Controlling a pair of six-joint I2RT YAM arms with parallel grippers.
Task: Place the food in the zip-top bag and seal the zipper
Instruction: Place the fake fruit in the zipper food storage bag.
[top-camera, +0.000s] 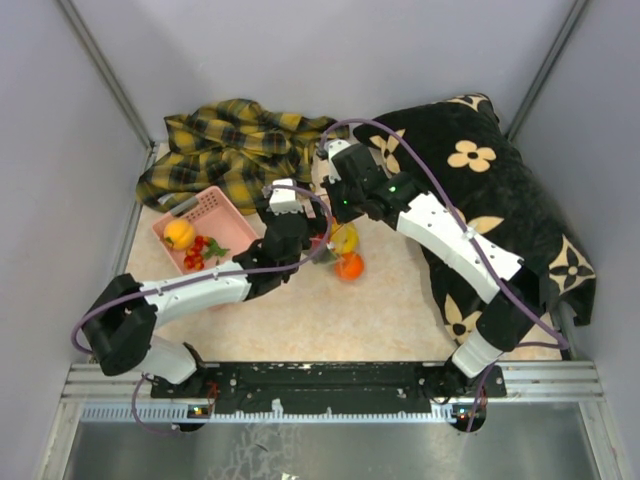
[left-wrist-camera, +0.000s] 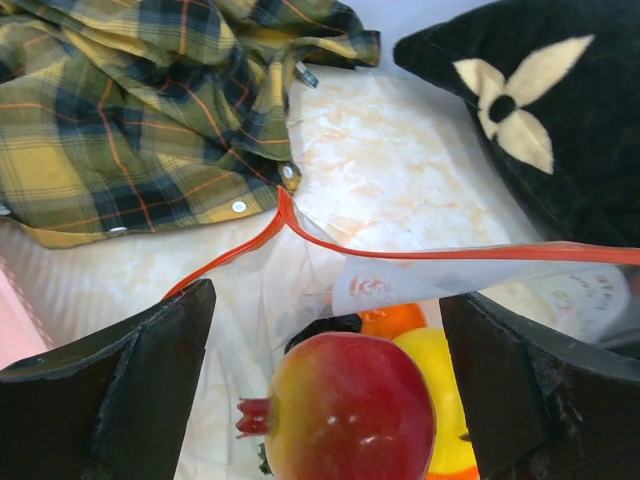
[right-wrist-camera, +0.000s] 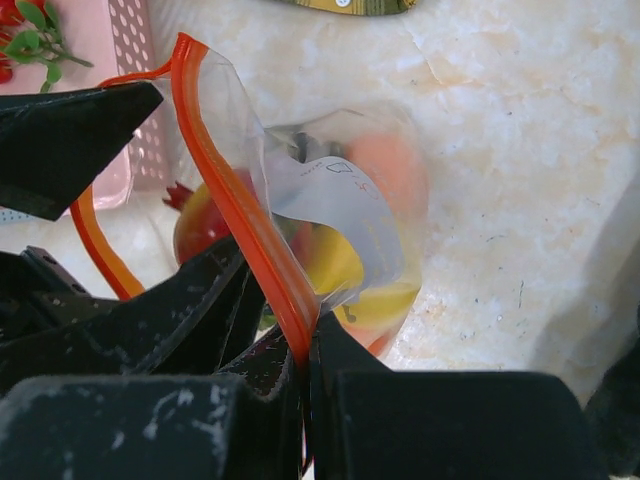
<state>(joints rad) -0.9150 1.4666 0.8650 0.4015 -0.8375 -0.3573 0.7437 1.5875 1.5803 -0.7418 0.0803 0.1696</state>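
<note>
Currently, the right gripper (right-wrist-camera: 305, 350) is clenched on the zipper (right-wrist-camera: 235, 200), pinching the red strip of the zip-top bag (right-wrist-camera: 370, 200) near one end and holding that side of the mouth raised off the table (left-wrist-camera: 400, 150). The mouth stands agape; the strip runs in a V as seen from the left wrist.

The left gripper (left-wrist-camera: 328, 300) is released, its fingers (left-wrist-camera: 130, 390) spread wide at the bag's mouth. A red toy fruit (left-wrist-camera: 345, 410) with a small crown lies between them, touching neither finger. It appears to sit just inside the mouth, though the clear film makes this uncertain.

Inside the bag, behind the red fruit: a yellow lemon (left-wrist-camera: 440, 380), an orange ball (left-wrist-camera: 392, 318) and a dark piece (left-wrist-camera: 320, 328), possibly the grapes.

The pink basket (top-camera: 215, 205) sits left of the bag and contains an orange-yellow fruit (top-camera: 179, 234), small red pieces (top-camera: 195, 255) and a green leafy piece (top-camera: 215, 250).

A yellow plaid shirt (left-wrist-camera: 130, 110) lies at the far left; a black flower-print cushion (left-wrist-camera: 540, 100) lies at the right.
</note>
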